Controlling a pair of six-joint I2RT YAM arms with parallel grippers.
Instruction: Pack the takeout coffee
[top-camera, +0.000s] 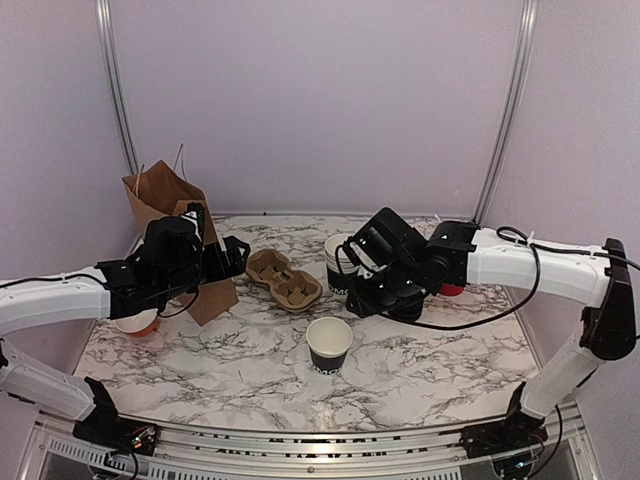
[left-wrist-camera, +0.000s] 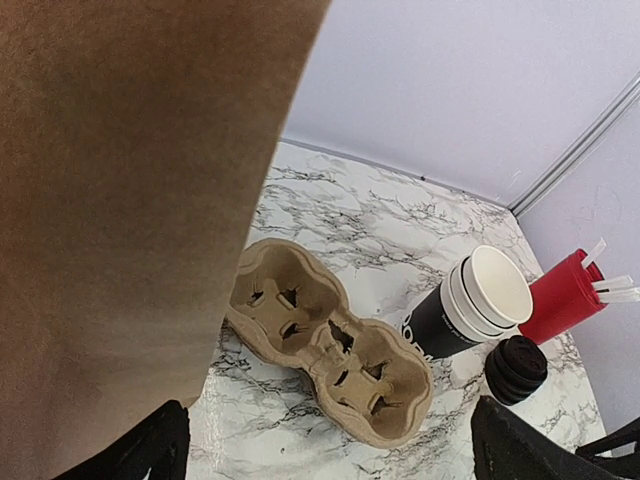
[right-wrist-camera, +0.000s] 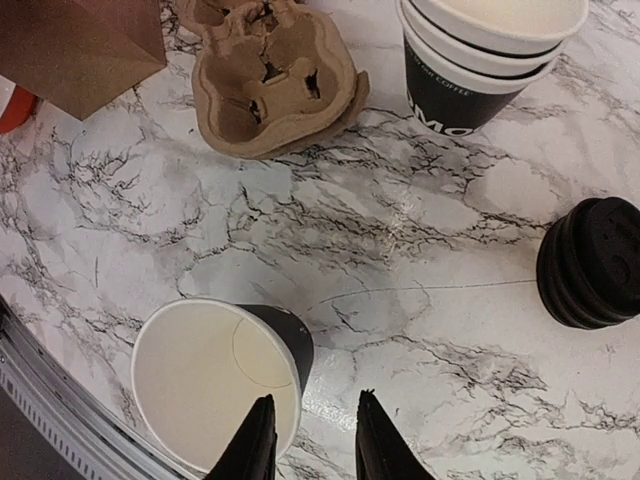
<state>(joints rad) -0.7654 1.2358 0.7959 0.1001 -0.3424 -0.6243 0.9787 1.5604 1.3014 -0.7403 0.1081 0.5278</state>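
One black takeout coffee cup (top-camera: 329, 343) (right-wrist-camera: 215, 380) stands upright and lidless on the marble table, white inside. My right gripper (top-camera: 362, 300) (right-wrist-camera: 315, 435) hangs over its rim with a gap between the fingers. One finger is above the cup's inside and the other outside its wall, gripping nothing. A stack of the same cups (top-camera: 338, 262) (right-wrist-camera: 480, 60) (left-wrist-camera: 470, 305) stands further back. Black lids (right-wrist-camera: 592, 262) (left-wrist-camera: 515, 368) sit piled beside it. My left gripper (top-camera: 235, 255) (left-wrist-camera: 335, 460) is wide open and empty, next to the brown paper bag (top-camera: 170, 215) (left-wrist-camera: 130, 220).
A cardboard cup carrier (top-camera: 284, 278) (left-wrist-camera: 330, 340) (right-wrist-camera: 270, 75) lies between the bag and the cup stack. A red cup of white stirrers (left-wrist-camera: 560, 300) (top-camera: 452, 289) stands at the right behind my right arm. An orange-rimmed object (top-camera: 135, 322) sits under my left arm.
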